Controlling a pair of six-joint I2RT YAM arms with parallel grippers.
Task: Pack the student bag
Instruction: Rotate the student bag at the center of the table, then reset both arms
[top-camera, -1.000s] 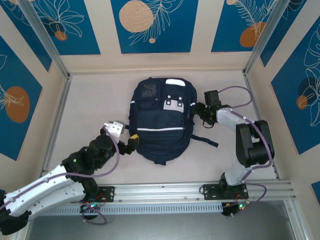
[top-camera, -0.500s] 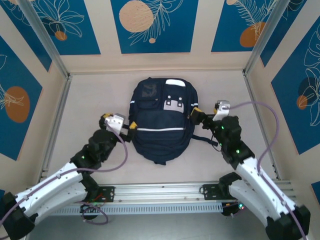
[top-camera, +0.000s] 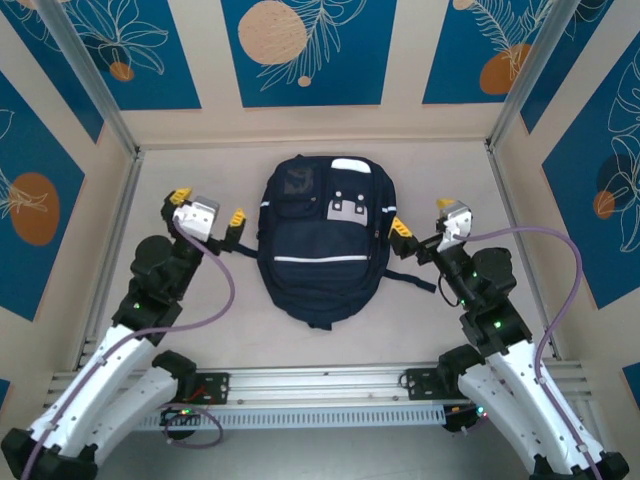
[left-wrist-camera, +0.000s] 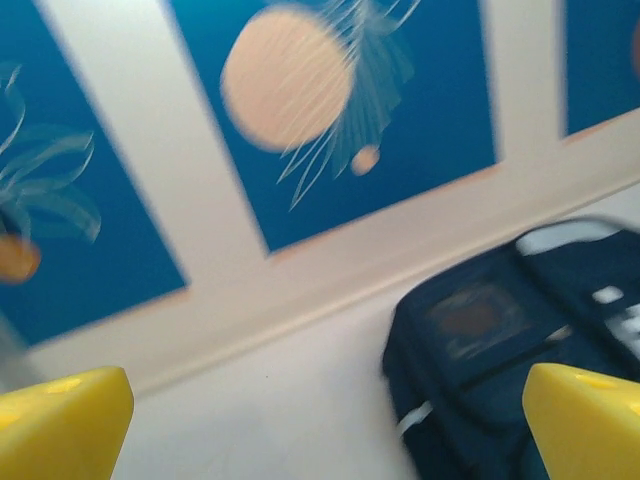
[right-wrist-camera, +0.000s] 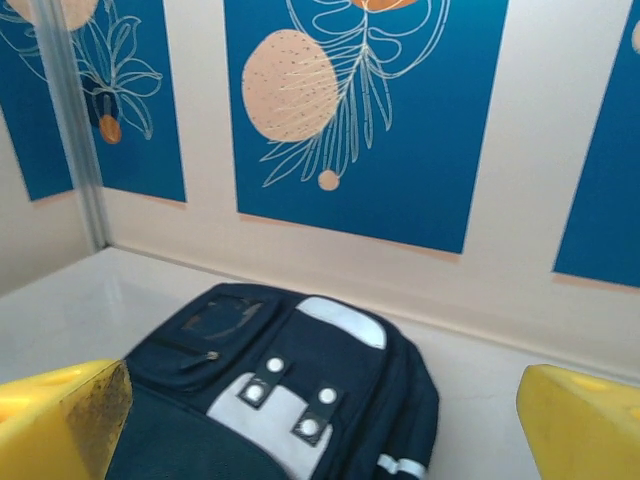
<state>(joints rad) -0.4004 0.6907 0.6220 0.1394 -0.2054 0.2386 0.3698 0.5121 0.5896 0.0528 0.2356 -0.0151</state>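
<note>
Large dark navy fabric backpack (top-camera: 322, 240) with white reflective stripes lying flat at centre of pale table (top-camera: 430, 170). Left gripper (top-camera: 208, 205) and right gripper (top-camera: 422, 216) both pulling back from backpack sides, jaws spreading wide, carrying nothing. Handling likely pausing or finishing.

free: bare table (top-camera: 200, 170) both sides of student bag (top-camera: 318, 250) | blocked: walls (top-camera: 400, 122) around

The student bag (top-camera: 318, 250) lies flat on the table (top-camera: 205, 165); the left gripper (top-camera: 208, 206) hangs at its nine o'clock, jaws spread; the right gripper (top-camera: 422, 216), jaws likewise spread, sits just beside it at three o'clock.
</note>
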